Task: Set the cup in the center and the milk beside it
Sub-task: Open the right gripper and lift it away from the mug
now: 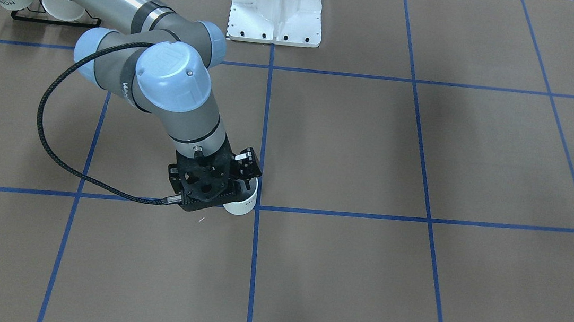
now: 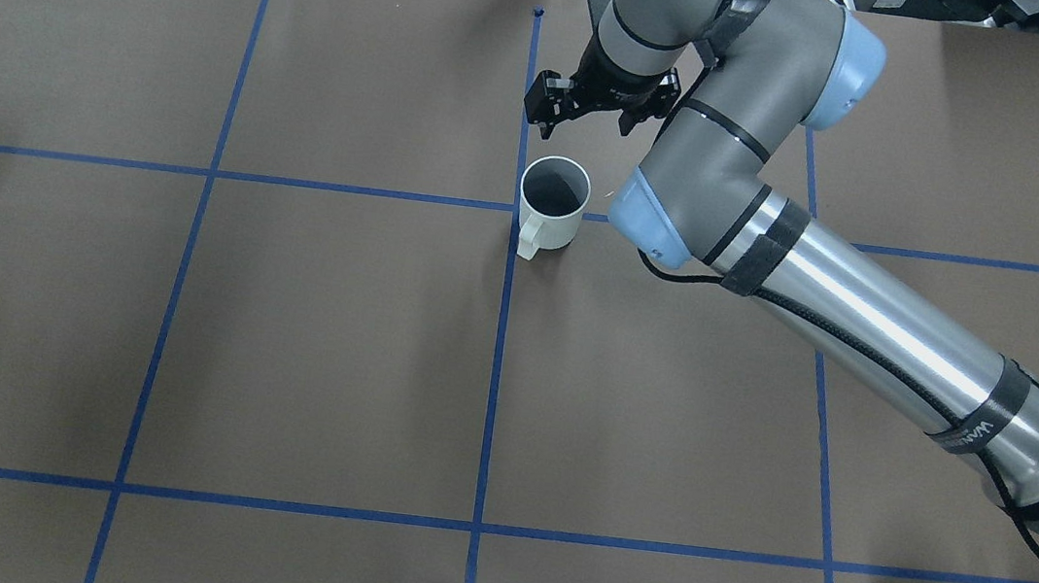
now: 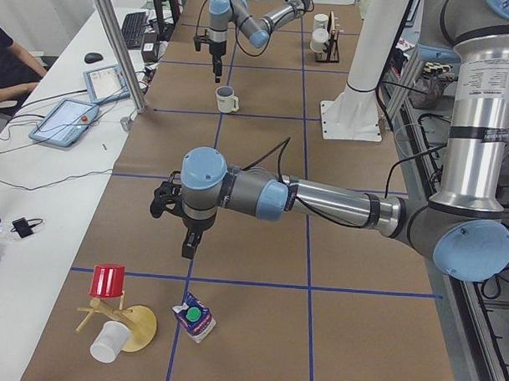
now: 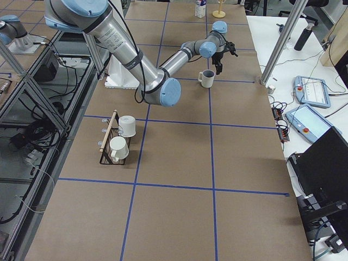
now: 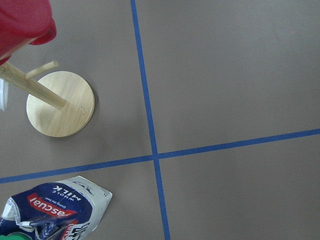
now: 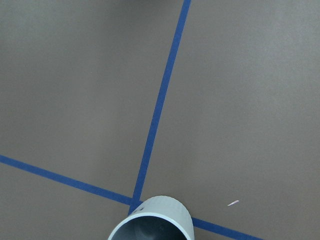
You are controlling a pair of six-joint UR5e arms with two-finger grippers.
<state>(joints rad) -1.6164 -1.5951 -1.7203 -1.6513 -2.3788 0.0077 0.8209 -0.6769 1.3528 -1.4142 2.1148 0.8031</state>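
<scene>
The cup (image 2: pixel 552 202), a white mug with a dark inside, stands upright at the crossing of the blue tape lines in the table's middle. It also shows in the front view (image 1: pixel 244 204) and the right wrist view (image 6: pixel 152 221). My right gripper (image 2: pixel 594 129) hovers above and just beyond it, jaws apart and empty. The milk (image 3: pixel 194 316), a navy and white carton with a green cap, stands at the table's left end and shows in the left wrist view (image 5: pixel 50 212). My left gripper (image 3: pixel 188 247) hangs above the table near the carton; it is open.
A wooden mug tree (image 3: pixel 116 319) with a red cup (image 3: pixel 107 280) and a white cup stands beside the milk. A black rack (image 4: pixel 117 138) with two other white mugs sits near my right side. The white robot base (image 1: pixel 276 10) is at the table's back.
</scene>
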